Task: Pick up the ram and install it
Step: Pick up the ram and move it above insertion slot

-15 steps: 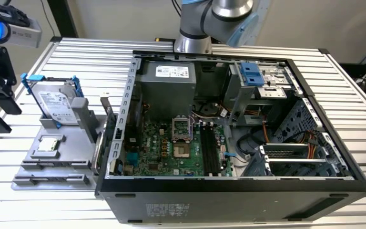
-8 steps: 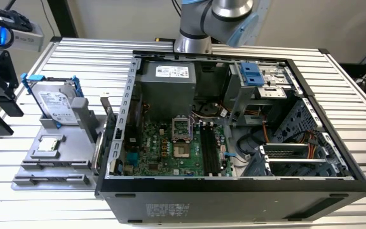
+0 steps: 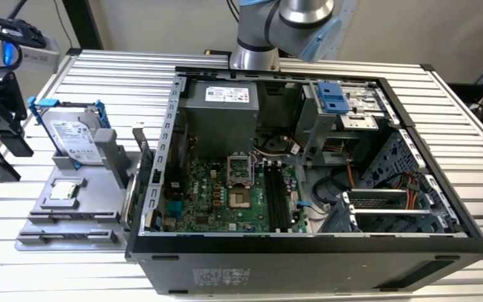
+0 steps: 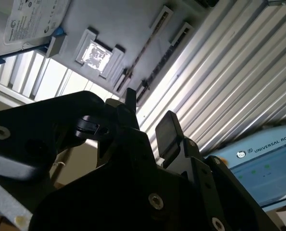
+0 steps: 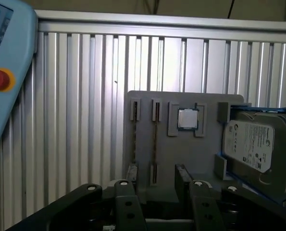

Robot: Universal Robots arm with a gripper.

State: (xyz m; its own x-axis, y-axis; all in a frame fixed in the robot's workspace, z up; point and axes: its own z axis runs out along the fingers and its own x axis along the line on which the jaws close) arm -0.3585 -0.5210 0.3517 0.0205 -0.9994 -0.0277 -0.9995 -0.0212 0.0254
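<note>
Hovering near grey fixture (image 5: 206, 147) — jaws parted, ram (image 5: 155, 142) edge-on in slot

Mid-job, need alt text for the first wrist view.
The open gripper points at a grey holder on the slatted table, where the thin ram stands on edge in a slot. A square processor chip and a silver hard drive sit on the same holder.

The exterior view looks steeply down from high over the worktop (image 3: 99, 69), with the grey parts holder (image 3: 82, 217) at its left beside the open computer case (image 3: 309, 277), while both wrist views peer past the end effector (image 5: 155, 175) at that holder from close by.
</note>
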